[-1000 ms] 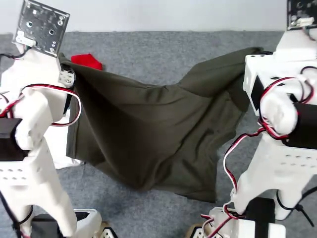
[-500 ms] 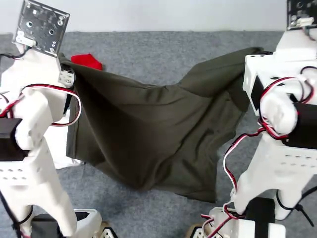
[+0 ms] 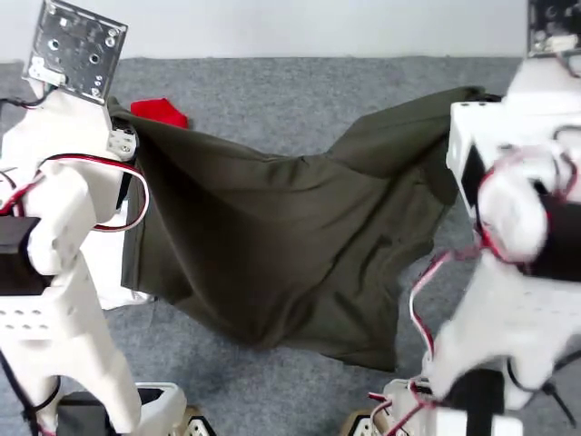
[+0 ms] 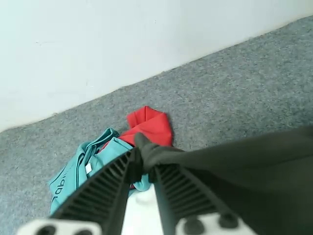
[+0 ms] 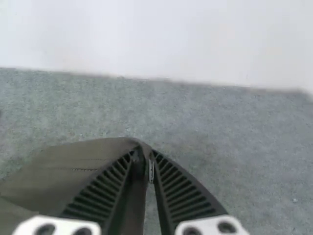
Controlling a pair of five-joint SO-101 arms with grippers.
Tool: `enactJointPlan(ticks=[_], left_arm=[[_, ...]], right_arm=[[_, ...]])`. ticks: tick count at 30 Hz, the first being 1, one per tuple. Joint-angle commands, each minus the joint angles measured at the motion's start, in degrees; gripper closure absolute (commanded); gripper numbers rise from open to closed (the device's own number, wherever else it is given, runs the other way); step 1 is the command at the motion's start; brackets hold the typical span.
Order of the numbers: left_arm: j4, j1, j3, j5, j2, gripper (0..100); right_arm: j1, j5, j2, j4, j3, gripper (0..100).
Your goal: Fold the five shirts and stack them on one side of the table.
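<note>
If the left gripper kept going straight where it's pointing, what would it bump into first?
Probably the red shirt, which lies just past the tips of the left gripper, shut on the olive shirt. Depth is unclear, so it might pass over it.

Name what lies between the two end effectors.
The dark olive shirt, pinched by the left end effector and right end effector, sags between them in the high view.

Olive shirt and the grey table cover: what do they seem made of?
The olive shirt looks like matte knit fabric, perhaps cotton: it sags in soft folds. The grey table cover looks like felt or short-pile carpet: fuzzy, speckled, no sheen.
</note>
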Motion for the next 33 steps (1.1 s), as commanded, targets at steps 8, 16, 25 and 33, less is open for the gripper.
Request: enactJointPlan(ticks=[8, 16, 25, 33], left_arm=[[0.9, 0.0, 0.0, 1.3, -0.4, 99], [1.1, -0.3, 0.0, 2.5, -0.4, 99], [-1.0, -0.4, 6.5, 2.4, -1.0, 99], [-17.5, -0.4, 21.0, 2.3, 3.3, 99]], right_arm=[[-1.2, 4.2, -17.9, -6.8, -0.8, 99.1], [-1.3, 4.4, -10.2, -1.0, -1.1, 99.1], [-1.7, 4.4, -8.9, -3.5, 10.5, 99.1], [-1.4, 3.9, 2.3, -28.4, 22.5, 99.1]])
